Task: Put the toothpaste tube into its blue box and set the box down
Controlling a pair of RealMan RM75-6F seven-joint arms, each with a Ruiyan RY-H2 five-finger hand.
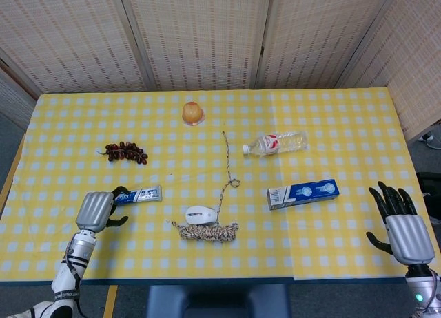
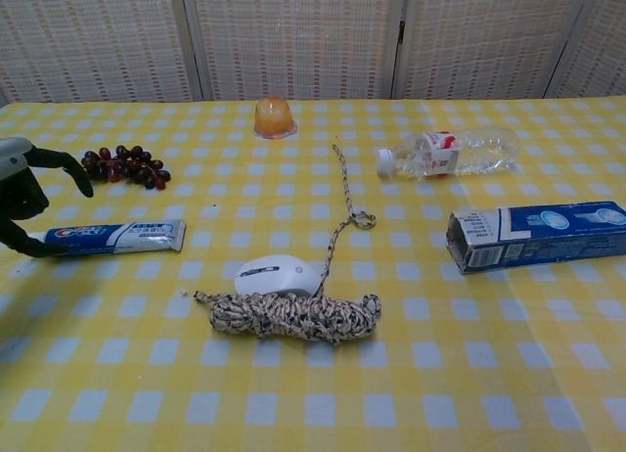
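Two metal-backed hands with dark fingers frame the yellow checked surface (image 1: pixel 331 118): the left hand (image 1: pixel 96 211) hovers over the cap end of the flat toothpaste tube (image 1: pixel 141 193), fingers apart and grasping nothing, while the right hand (image 1: pixel 403 232) is spread open and empty at the far edge. The long blue box (image 1: pixel 303 193) lies on its side, well apart from the tube, past a coiled braided rope (image 1: pixel 207 230) and smooth white mouse (image 1: pixel 201 213)

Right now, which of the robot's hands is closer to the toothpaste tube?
The left hand. It sits over the cap end of the toothpaste tube, while the right hand hovers at the table's far right edge, beyond the blue box.
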